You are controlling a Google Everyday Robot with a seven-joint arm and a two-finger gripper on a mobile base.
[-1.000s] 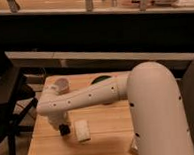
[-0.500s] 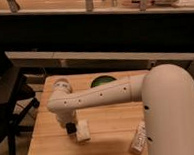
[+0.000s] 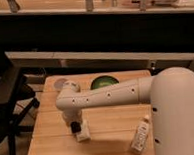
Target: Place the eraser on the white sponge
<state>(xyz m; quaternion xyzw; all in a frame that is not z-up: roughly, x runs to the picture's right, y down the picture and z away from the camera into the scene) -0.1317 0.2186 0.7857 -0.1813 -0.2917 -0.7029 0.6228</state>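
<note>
A light wooden bench with a plank top is seen from above, set in a dim room. Behind it a pale ledge runs from left to right, and above that a dark wall is topped by a lighter shelf on which several upright items, too blurred to name, are set. A black chair is placed at the left of the bench.

A thick white arm is stretched from the right across the bench toward its left half. The pincer is pointed downward at the arm's end, just over the front left part of the bench. A small black block, the eraser, is seen at its tip, right against the left edge of the white sponge, which is laid flat on the wood. Whether the eraser is gripped or let go cannot be told.

A green bowl is set at the back of the bench, partly hidden by the arm. A white bottle with a label is found near the front right corner, well apart from the sponge.
</note>
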